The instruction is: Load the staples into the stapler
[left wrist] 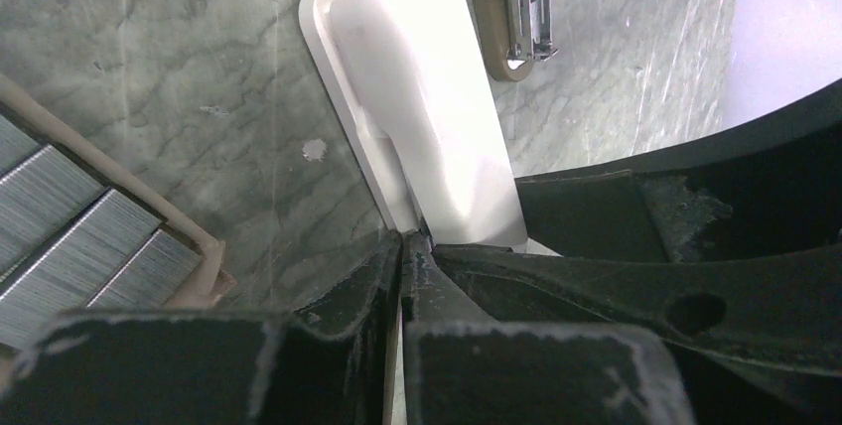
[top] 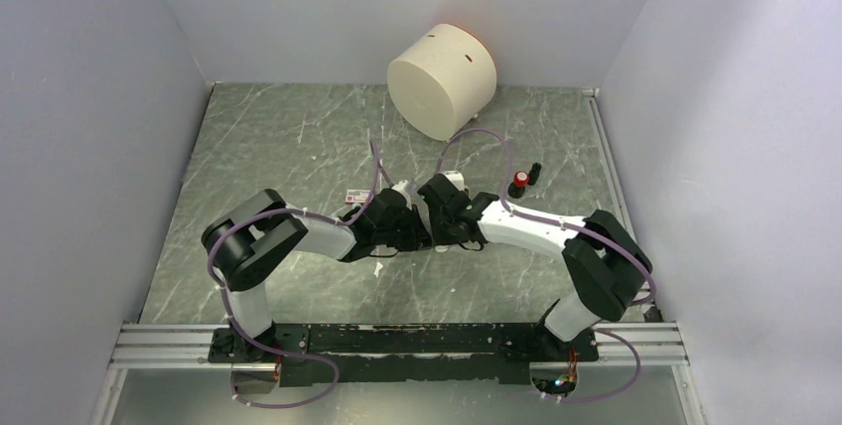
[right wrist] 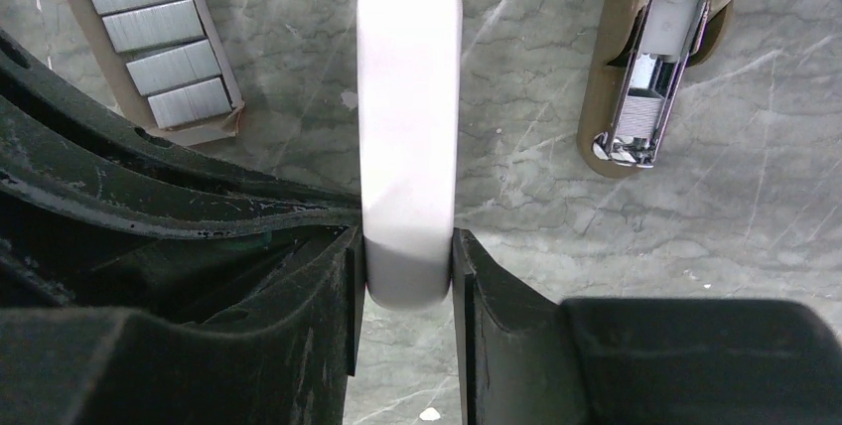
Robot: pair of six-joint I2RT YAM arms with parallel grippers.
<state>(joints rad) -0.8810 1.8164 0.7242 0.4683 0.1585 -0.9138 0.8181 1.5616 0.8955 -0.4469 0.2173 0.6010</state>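
The white stapler lies on the grey marble table, and its thin white base plate shows in the left wrist view. My right gripper is shut on the near end of the stapler's rounded top arm. My left gripper is shut, with a thin white edge of the stapler's base pinched between its jaws. The staples are grey strips lying side by side in an open cardboard tray, to the stapler's left and untouched. They also show in the left wrist view. In the top view both grippers meet over the stapler.
A beige piece with a metal staple channel and spring lies right of the stapler; it also shows in the left wrist view. The red-and-white box is on the left. A big white cylinder stands at the back, and a small red-and-black object is on the right.
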